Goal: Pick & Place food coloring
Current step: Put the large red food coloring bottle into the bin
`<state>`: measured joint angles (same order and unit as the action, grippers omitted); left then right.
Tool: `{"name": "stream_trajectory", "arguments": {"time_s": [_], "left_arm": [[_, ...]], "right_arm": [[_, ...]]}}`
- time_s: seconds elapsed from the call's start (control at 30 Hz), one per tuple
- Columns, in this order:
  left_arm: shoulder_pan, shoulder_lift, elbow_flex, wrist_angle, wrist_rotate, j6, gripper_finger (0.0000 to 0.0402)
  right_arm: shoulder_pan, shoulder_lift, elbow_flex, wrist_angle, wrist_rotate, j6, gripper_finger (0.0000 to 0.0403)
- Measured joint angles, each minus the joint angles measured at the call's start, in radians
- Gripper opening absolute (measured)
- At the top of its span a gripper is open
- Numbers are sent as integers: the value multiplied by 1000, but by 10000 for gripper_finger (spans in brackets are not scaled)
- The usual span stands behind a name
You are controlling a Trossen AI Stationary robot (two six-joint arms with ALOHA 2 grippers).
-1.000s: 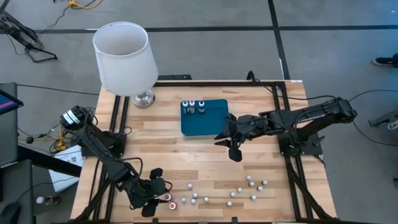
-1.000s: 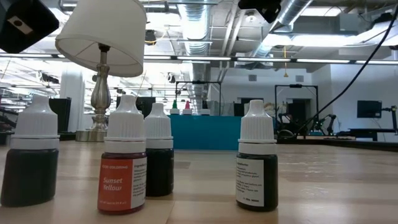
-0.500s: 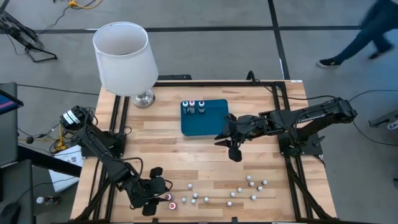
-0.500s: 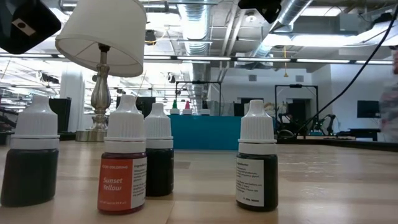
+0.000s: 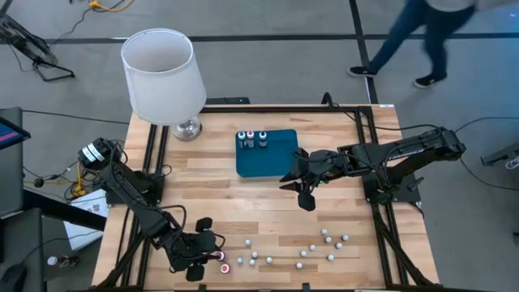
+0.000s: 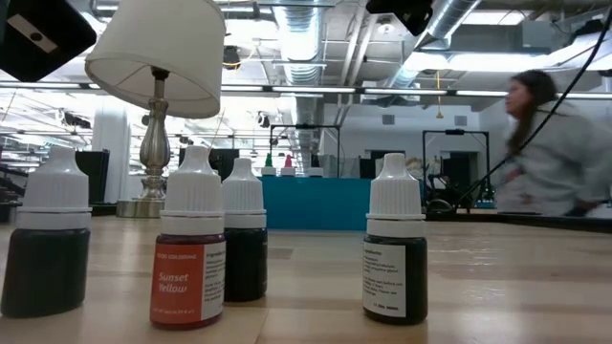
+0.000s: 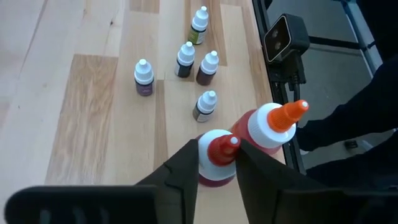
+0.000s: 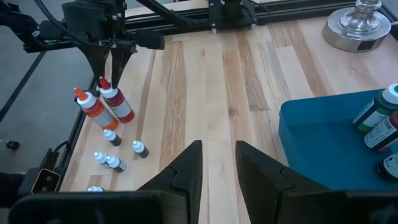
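Starting at the left of the bench [image 5: 268,215], the white-shaded lamp [image 5: 162,77] stands at the far corner, well away from the work. Nearer the front edge, left of the teal tray [image 5: 268,158], the left tool [image 7: 217,163] has its two fingers closed around a red bottle with a red tip [image 7: 216,163]. A second red bottle with an orange tip [image 7: 272,126] stands touching or just beside it, so any sideways pull could knock that one over; lifting straight up looks the safer call. Small food coloring bottles with white caps [image 7: 186,59] stand scattered along the front of the bench, to the right of the left tool and well short of the tray, and a low swing could topple several. Three bottles [image 5: 251,139] already stand in the tray's far left corner; setting another down close beside them could tip them. Right of the tray, the right tool [image 8: 217,163] hangs above bare wood with its fingers apart, holding nothing. Beyond the bench's far right corner a person [image 5: 422,32] walks past, clear of both arms.
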<state>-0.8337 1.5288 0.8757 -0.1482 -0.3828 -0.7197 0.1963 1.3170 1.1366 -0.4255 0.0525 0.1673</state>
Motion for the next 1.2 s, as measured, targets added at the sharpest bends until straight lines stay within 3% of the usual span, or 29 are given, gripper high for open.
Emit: {"name": "stream_trajectory", "arguments": {"time_s": [0.27,0.67,1.2], "left_arm": [[0,0,0,-2,-37,-4,81],[0,-1,1,-41,-76,-52,35],[0,-1,1,-55,-128,-66,32]], "right_arm": [[0,0,0,0,0,1,86],[0,0,0,0,0,1,86],[0,0,0,0,0,1,86]]}}
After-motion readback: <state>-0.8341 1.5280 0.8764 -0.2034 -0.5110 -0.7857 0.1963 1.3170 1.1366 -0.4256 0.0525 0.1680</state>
